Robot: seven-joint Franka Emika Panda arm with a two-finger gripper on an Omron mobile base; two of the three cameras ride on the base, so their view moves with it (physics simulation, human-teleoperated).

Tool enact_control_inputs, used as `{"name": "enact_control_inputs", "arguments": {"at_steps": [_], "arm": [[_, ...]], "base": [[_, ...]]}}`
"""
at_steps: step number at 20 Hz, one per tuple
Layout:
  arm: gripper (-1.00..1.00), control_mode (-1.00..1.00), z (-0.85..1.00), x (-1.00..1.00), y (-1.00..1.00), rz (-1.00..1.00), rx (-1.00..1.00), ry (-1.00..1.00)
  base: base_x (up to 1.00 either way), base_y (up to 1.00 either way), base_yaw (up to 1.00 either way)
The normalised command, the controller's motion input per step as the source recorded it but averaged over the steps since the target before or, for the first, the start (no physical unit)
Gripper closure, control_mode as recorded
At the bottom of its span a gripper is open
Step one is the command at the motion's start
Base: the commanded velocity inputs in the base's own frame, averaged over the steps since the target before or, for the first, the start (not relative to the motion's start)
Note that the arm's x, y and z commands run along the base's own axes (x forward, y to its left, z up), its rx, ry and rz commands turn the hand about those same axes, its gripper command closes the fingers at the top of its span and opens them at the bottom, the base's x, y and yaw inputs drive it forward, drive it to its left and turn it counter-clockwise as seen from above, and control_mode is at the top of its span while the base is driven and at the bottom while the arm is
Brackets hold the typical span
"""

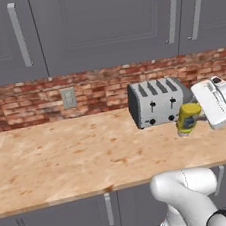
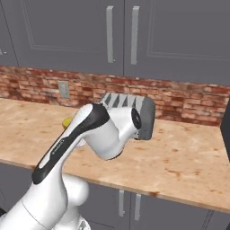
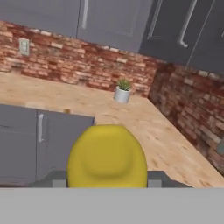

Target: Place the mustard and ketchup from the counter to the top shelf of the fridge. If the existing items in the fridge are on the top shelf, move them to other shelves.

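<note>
- Mustard (image 1: 188,118): one yellow squeeze bottle, right of centre in the left base view, lifted clear of the table and tilted. In the hand view its yellow body sits bottom centre.
- Gripper (image 1: 198,116): one; the jaws are closed on the mustard, one dark finger on each side of the bottle in the hand view.
- Toaster (image 1: 156,101): one, silver with four slots and dark levers, standing on the table against the wall, just left of the held bottle in the left base view. In the right base view it sits at centre, partly behind the arm.
- Potted plant (image 3: 122,92): one small green plant in a white pot, upper centre of the hand view, standing on the table near the corner of the walls.
- Wall outlets: one grey plate (image 1: 68,97) on the brick, left of the toaster in the left base view.
- Table (image 1: 64,151): light tan wood grain, running across the middle of both base views; grey doors with silver handles lie beneath its front edge.
- Room: red brick backsplash (image 1: 23,104) across the wall; dark grey upper cabinets (image 1: 103,25) with vertical silver handles fill the top of each view.
</note>
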Motion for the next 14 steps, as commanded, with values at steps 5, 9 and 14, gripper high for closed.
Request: {"name": "enact_control_inputs", "arguments": {"at_steps": [5, 9, 14], "arm": [[1.0, -1.0, 0.48, -1.0, 0.17, -0.21, 0.0, 0.24], [1.0, 1.0, 0.01, -0.75, 0.18, -0.12, 0.0, 0.04], [1.0, 1.0, 0.0, 0.0, 0.0, 0.0, 0.0, 0.0]], "base": [[0.0, 0.0, 0.0], [-0.25, 0.02, -0.02], [-1.0, 0.01, -0.05]]}}
